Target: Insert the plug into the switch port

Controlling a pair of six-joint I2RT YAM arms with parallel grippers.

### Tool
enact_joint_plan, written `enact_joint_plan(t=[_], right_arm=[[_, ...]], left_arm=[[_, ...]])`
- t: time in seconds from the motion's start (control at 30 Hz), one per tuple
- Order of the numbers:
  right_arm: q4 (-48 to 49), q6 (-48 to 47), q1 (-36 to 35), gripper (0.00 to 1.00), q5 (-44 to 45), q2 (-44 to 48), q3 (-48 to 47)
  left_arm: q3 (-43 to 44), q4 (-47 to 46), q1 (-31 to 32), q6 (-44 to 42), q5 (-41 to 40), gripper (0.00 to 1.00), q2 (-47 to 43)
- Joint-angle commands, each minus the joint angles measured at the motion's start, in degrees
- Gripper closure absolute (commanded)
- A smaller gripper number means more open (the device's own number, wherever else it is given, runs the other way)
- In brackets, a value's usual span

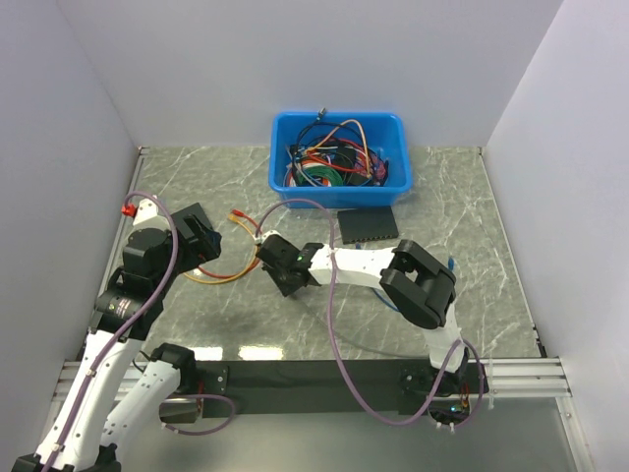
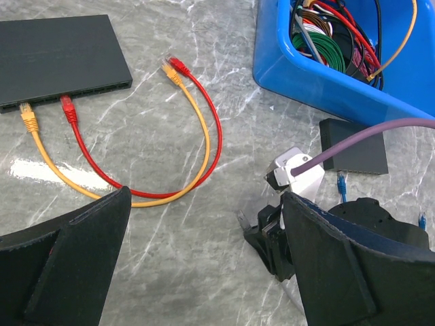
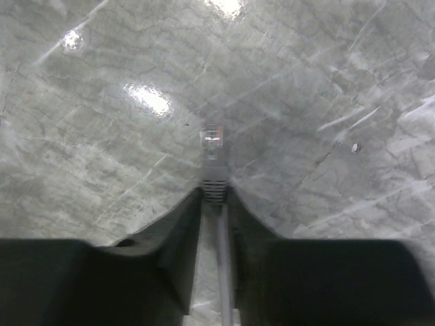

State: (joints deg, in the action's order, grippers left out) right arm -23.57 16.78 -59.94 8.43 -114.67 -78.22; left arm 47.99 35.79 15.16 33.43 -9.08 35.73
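From above, the right gripper [image 1: 273, 264] is seen reaching leftward across the marble-patterned table [image 1: 472, 226], while the left gripper [image 1: 201, 241] is poised beside a loop of orange cord [image 1: 243, 223]. A blue bin [image 1: 393, 192] of tangled cords is set against the back wall, with a flat black box [image 1: 369, 226] just in front of it.

In the left wrist view, the left gripper [image 2: 204, 204] is shown spread wide, with nothing held between its fingers. The switch [image 2: 61, 54] is seen at upper left — a yellow cord [image 2: 206, 139] and a red cord [image 2: 220, 132] are plugged in side by side along its port row [image 2: 102, 88]. The plug [image 2: 242, 219] is glimpsed at the right gripper's tip, well apart from the switch, with the two cord loops lying between.

In the right wrist view, the plug [image 3: 213, 139] is pinched at its boot between the fingertips of the right gripper [image 3: 215, 193] — its clear head is pointed away over the table. Its cord is rendered grey here.
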Motion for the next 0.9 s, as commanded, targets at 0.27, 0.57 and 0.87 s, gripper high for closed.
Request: enact_joint_plan(t=[0.27, 0.57, 0.87], right_arm=[[13.77, 2.12, -0.17, 0.96, -0.94, 14.27, 15.06], [35.93, 3.70, -1.14, 1.00, -22.20, 49.06, 36.98], [44.57, 5.90, -1.05, 1.00, -38.04, 65.36, 45.34]], left_arm=[[0.17, -2.57, -0.04, -1.44, 1.78, 0.01, 0.57], [-6.14, -15.30, -0.04, 1.28, 23.30, 0.01, -6.37], [-17.48, -38.14, 0.05, 12.18, 45.46, 0.07, -11.64]])
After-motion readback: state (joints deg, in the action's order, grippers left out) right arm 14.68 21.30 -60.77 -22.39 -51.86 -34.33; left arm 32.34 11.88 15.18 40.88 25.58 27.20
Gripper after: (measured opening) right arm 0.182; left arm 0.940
